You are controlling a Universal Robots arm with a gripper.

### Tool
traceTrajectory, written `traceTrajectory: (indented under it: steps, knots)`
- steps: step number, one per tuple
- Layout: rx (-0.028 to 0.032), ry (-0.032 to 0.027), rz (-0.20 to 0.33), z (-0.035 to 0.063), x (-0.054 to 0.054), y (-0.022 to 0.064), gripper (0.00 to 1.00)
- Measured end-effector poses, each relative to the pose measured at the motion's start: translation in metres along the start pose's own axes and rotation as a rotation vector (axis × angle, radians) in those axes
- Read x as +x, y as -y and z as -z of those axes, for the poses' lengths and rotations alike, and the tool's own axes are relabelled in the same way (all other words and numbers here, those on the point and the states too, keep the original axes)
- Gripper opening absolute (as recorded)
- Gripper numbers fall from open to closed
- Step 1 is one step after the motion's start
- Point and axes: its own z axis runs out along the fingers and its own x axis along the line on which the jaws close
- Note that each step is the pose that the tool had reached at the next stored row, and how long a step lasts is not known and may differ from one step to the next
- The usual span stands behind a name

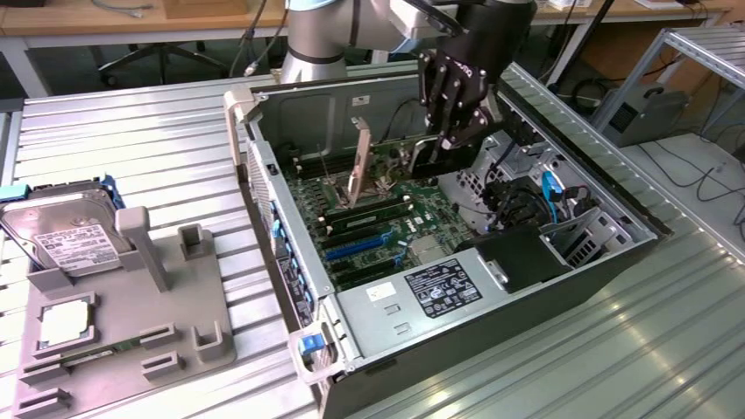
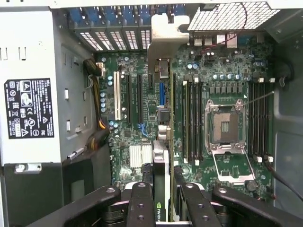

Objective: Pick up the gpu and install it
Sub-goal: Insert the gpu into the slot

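My gripper (image 1: 446, 140) reaches down into the open computer case (image 1: 605, 188) and is shut on the gpu (image 2: 161, 163), a thin dark card seen edge-on between the two black fingers (image 2: 142, 203). The card stands upright over the motherboard's expansion slots (image 2: 128, 97). Its metal bracket (image 2: 163, 35) is at the case's rear slot openings, and in the exterior view the bracket (image 1: 362, 144) stands up to the left of the gripper. Whether the card's edge sits in a slot is hidden.
Inside the case are the open CPU socket (image 2: 226, 125), memory slots (image 2: 189, 118), the labelled power supply (image 1: 440, 292) and a drive cage (image 1: 582, 237). On the exterior view's left, a grey fixture (image 1: 174, 297) holds a hard drive (image 1: 64, 231) and a square CPU chip (image 1: 64, 320).
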Motion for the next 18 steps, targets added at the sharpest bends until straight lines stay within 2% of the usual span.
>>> traceTrajectory:
  steps: [6, 8, 13, 18]
  knots:
    - [0.0017, -0.0001, 0.001, -0.0040, 0.000, -0.0028, 0.27]
    - [0.0021, 0.0001, 0.001, -0.0097, 0.000, -0.0053, 0.27]
    - [0.0064, 0.0001, 0.004, -0.0210, -0.001, -0.0117, 0.27]
    - [0.0147, 0.0003, 0.009, -0.0287, -0.001, -0.0165, 0.27]
